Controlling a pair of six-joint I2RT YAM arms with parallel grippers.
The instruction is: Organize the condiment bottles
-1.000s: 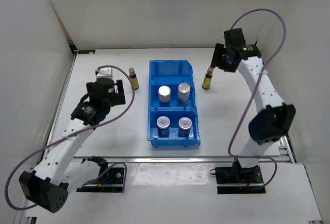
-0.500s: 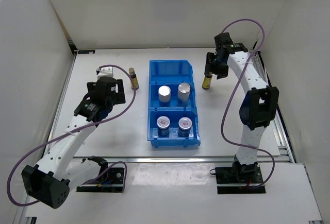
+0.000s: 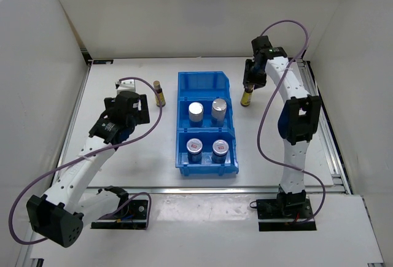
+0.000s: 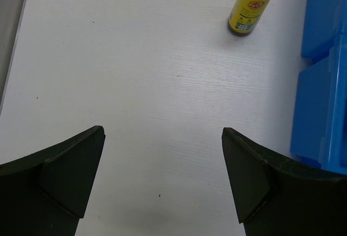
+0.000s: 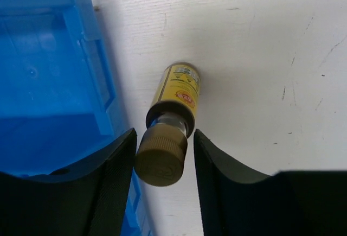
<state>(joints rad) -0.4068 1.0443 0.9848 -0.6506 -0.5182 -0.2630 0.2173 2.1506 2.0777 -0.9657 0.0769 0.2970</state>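
Observation:
One amber bottle (image 3: 246,97) with a yellow label stands right of the blue bin (image 3: 180,98). My right gripper (image 3: 250,83) hangs over it, its jaws open on either side of the bottle's brown cap (image 5: 161,159); the left finger (image 5: 116,176) is at the cap, the right one stands slightly off. The other amber bottle (image 3: 159,94) stands left of the bin, and the left wrist view shows that bottle (image 4: 249,8) ahead and to the right. My left gripper (image 3: 127,101) is wide open over bare table (image 4: 162,133). Two white shakers (image 3: 196,112) fill the bin's middle compartment, two squat jars (image 3: 194,147) its near one.
The bin's far compartment (image 3: 202,83) holds nothing. The bin wall (image 5: 49,57) lies close beside my right gripper's left finger. White walls enclose the table at the back and on both sides.
My right gripper has moved left and down over the right amber bottle, and its jaws have narrowed around the cap. The left arm has barely shifted.

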